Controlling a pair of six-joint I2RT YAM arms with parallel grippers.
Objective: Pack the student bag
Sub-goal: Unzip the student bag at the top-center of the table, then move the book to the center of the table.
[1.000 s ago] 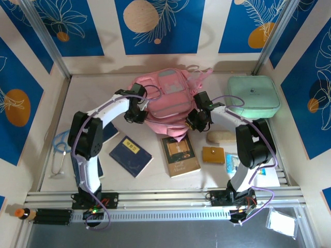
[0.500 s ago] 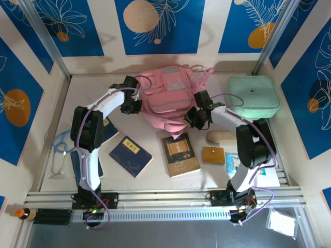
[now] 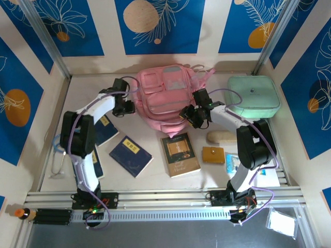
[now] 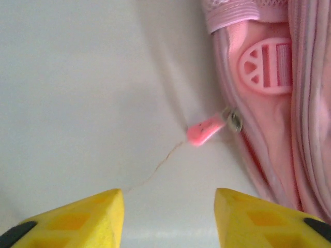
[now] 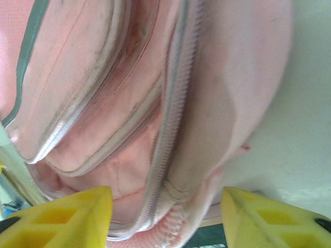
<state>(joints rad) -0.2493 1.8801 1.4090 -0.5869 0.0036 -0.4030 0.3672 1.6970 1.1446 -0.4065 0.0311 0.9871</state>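
The student bag point(image 3: 166, 97), a soft pink backpack with grey-trimmed pockets, lies at the back middle of the table. My left gripper point(image 3: 128, 107) is open just off its left side. In the left wrist view the gripper point(image 4: 169, 219) has bare table between its yellow fingertips, with a pink zipper pull point(image 4: 206, 130) and the bag's side point(image 4: 282, 119) ahead on the right. My right gripper point(image 3: 189, 114) is open at the bag's near right corner. In the right wrist view the gripper point(image 5: 166, 217) stands wide, with the bag's zipper seam point(image 5: 173, 129) between the fingers, apart from both.
A mint-green case point(image 3: 253, 97) sits at the back right. Near the front lie a dark blue book point(image 3: 131, 155), a brown book point(image 3: 180, 154), a second blue book point(image 3: 106, 129), a tan wallet point(image 3: 213, 154), a beige oblong pouch point(image 3: 221, 137) and a stethoscope point(image 3: 59, 151).
Both grippers have opened and let go of the bag. The left arm drew away to the left. The bag has settled flatter and further back on the table.
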